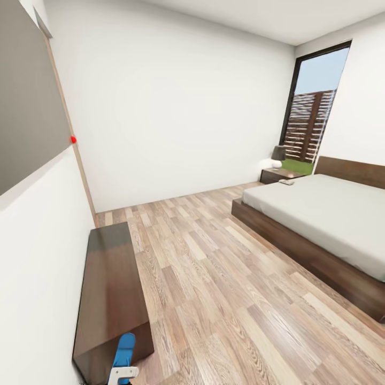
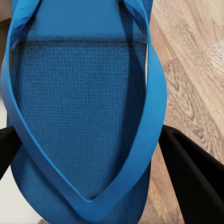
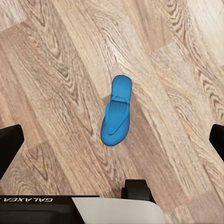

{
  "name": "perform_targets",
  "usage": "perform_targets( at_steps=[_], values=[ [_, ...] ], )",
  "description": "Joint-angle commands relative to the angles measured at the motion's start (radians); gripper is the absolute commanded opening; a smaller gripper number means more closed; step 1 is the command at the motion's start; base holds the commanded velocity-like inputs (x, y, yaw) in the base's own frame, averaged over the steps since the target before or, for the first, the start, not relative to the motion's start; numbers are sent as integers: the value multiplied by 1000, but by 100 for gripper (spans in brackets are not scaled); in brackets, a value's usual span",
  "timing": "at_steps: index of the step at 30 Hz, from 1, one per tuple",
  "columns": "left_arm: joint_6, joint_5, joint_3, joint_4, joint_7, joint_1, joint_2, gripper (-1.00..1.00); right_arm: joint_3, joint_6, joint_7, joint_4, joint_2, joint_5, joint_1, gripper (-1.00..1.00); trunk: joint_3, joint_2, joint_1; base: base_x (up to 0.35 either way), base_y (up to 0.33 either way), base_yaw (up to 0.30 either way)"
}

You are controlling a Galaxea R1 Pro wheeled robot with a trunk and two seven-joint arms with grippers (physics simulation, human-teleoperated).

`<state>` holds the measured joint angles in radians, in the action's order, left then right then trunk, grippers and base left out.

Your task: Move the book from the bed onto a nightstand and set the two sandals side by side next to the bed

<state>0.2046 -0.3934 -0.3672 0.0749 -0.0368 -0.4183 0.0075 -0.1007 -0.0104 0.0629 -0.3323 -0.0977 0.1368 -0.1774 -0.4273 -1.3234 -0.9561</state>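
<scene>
A: Nearest the lens, in the left wrist view, a blue sandal lies between the two dark fingers of the left gripper, one on each side of the sole. It looks clamped. In the head view the same sandal shows at the bottom edge, left of centre.

B: How will it handle?

A: Light, thin and bendy, I'd judge, with a textured sole that should not slip. Gripping across the sole edges, clear of the strap, seems right.

B: The other sandal?

A: The second sandal lies flat on the wood floor, mid-frame in the right wrist view. The right gripper hangs above it, its fingers spread wide at both frame edges, holding nothing.

B: Obstacles?

A: A long dark bench cabinet lines the left wall. The bed sits at right, the nightstand beyond it by the window. Open floor lies between. A small object on the bed's far corner may be the book; too small to tell.
</scene>
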Motion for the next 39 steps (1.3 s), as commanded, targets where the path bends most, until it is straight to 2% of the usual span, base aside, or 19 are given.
perform_targets(
  at_steps=[1, 27, 39],
  values=[
    [2, -5, -9, 0, -4, 0, 0, -100, -8, -1, 0, 0, -1, 10, -1, 100, -3, -1, 0, 0, 0, 0],
    [1, -4, -10, -1, -3, 0, 0, -100, -8, -1, 0, 1, 1, 11, -1, 100, -45, -1, 0, 0, 0, 0],
    [1, -4, -10, -1, -3, 0, 0, -100, -10, -6, 0, 1, 0, 13, -1, 100, -88, -85, -46, 0, 0, 0]
  ],
)
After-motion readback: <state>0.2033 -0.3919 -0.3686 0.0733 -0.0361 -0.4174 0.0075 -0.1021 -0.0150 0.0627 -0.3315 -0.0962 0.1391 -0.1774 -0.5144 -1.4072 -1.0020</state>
